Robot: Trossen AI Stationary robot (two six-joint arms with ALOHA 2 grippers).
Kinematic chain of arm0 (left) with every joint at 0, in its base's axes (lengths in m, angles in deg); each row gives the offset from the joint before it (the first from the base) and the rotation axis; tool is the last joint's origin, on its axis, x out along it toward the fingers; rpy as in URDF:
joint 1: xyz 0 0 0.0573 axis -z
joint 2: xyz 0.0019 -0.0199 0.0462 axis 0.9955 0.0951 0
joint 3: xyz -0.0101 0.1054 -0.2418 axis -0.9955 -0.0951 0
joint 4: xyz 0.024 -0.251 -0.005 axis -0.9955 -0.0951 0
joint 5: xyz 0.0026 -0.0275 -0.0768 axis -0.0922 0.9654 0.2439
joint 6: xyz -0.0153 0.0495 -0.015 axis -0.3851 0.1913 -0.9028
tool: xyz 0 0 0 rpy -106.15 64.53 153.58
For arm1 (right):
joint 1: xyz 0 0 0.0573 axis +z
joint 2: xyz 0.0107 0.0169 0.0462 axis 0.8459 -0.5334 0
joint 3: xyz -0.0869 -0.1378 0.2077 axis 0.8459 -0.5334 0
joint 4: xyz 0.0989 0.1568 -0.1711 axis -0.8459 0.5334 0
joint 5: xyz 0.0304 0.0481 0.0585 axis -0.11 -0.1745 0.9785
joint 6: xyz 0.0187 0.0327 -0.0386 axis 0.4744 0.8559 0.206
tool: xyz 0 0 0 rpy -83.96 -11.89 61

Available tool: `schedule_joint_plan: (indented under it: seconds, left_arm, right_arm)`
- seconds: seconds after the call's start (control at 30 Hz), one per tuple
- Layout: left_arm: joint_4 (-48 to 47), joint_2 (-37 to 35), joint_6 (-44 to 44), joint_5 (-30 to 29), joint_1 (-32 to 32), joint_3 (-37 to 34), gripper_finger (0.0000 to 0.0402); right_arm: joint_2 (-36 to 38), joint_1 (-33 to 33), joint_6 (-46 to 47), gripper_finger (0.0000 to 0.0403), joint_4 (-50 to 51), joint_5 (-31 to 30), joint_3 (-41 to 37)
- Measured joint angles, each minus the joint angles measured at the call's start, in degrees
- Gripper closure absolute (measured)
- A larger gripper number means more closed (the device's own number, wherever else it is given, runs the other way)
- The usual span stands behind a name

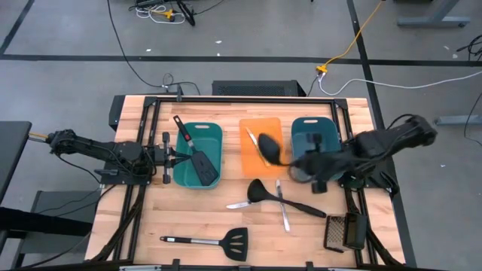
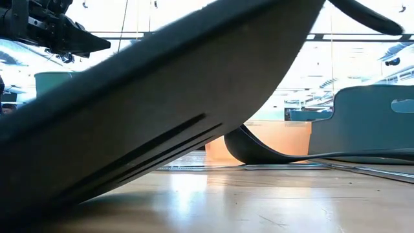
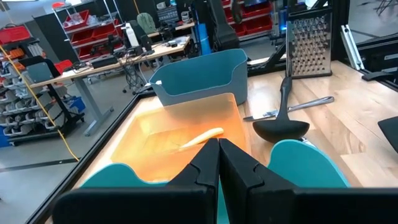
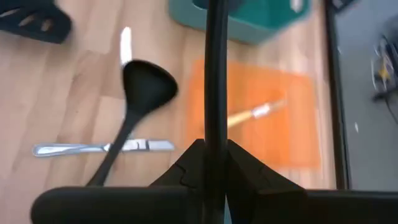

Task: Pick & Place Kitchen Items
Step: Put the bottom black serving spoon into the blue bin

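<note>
Trouble from above looks likeliest at the right gripper (image 1: 301, 162): it is clamped on a ladle (image 1: 269, 148) by the thin handle, bowl hanging over the orange tray (image 1: 248, 162), and a pinch that slight could let it twist or drop short. The left gripper (image 1: 175, 157), fingers together and empty, waits by the left tub (image 1: 213, 132), which holds a spatula (image 1: 197, 156). On the table lie another ladle (image 1: 260, 190), two knives (image 1: 282, 205), a spatula (image 1: 235, 241) near the front, and the grater (image 1: 343, 232) at right.

Low down, that near spatula (image 2: 162, 110) blocks about half the view.

The left wrist shows a yellow knife (image 3: 200, 137) in the tray.

The right wrist shows the handle (image 4: 216, 74) gripped, that knife (image 4: 255, 113) beneath.
</note>
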Motion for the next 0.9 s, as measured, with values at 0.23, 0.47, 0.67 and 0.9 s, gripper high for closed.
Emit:
schedule_joint_plan:
  seconds: [0.23,0.47,0.67,0.9]
  left_arm:
    - [0.0,0.0,0.0,0.0,0.0,0.0,0.0386]
    - [0.0,0.0,0.0,-0.1,0.0,0.0,0.0386]
    - [0.0,0.0,0.0,-1.5,0.0,0.0,0.0386]
    - [0.0,0.0,0.2,-1.5,0.0,0.0,0.0386]
  right_arm:
    - [11.7,-1.2,12.3,0.0362,4.7,-3.1,-10.6]
    - [17.6,-3.3,15.6,0.0362,4.7,-3.2,-16.4]
    - [14.9,-11.6,13.6,0.0362,8.8,-2.9,-13.5]
    - [7.4,-23.8,-2.6,0.0362,15.2,-2.0,-7.9]
